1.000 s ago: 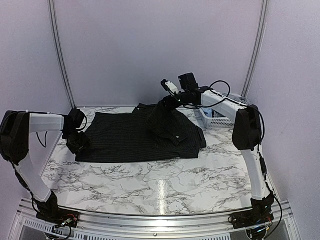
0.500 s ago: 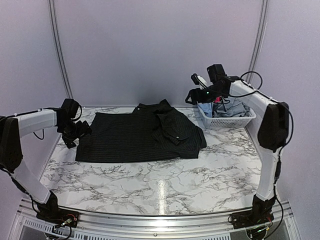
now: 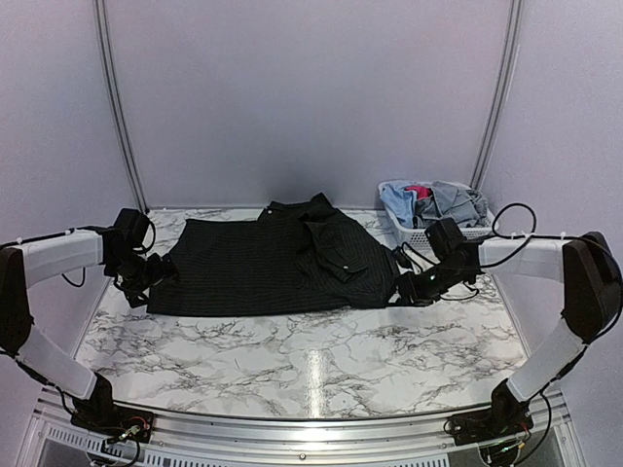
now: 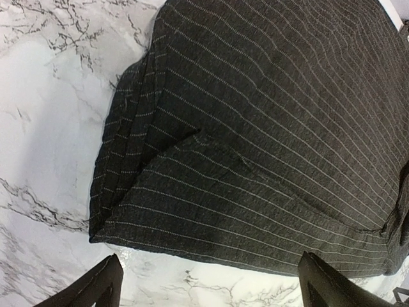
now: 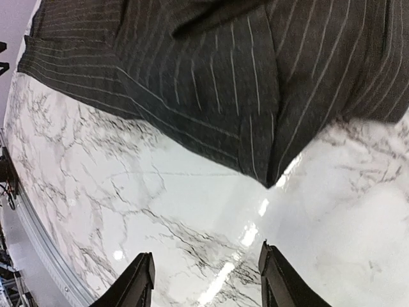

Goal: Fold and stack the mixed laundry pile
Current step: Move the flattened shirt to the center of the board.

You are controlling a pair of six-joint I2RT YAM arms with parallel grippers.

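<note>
A large black pinstriped shirt (image 3: pixel 263 268) lies spread on the marble table, its right part folded over on itself. My left gripper (image 3: pixel 156 272) sits low at the shirt's left edge. In the left wrist view its jaws (image 4: pixel 214 289) stand wide open over bare marble, just short of the shirt's hem (image 4: pixel 255 128). My right gripper (image 3: pixel 407 288) is at the shirt's front right corner. In the right wrist view it (image 5: pixel 208 281) is open over marble, with the shirt's corner (image 5: pixel 268 176) a little ahead. The rest of the laundry pile (image 3: pixel 433 202) fills the basket.
A white lattice basket (image 3: pixel 428 235) stands at the back right, holding light blue (image 3: pixel 397 202), grey-blue (image 3: pixel 459 202) and pink-red (image 3: pixel 419 191) pieces. Purple walls close the back and sides. Marble shows in front of the shirt (image 3: pixel 311 360).
My right gripper let the folded shirt part drop, swung past the basket and came down to the shirt's front right corner. My left gripper opened and shifted slightly at the left edge.
</note>
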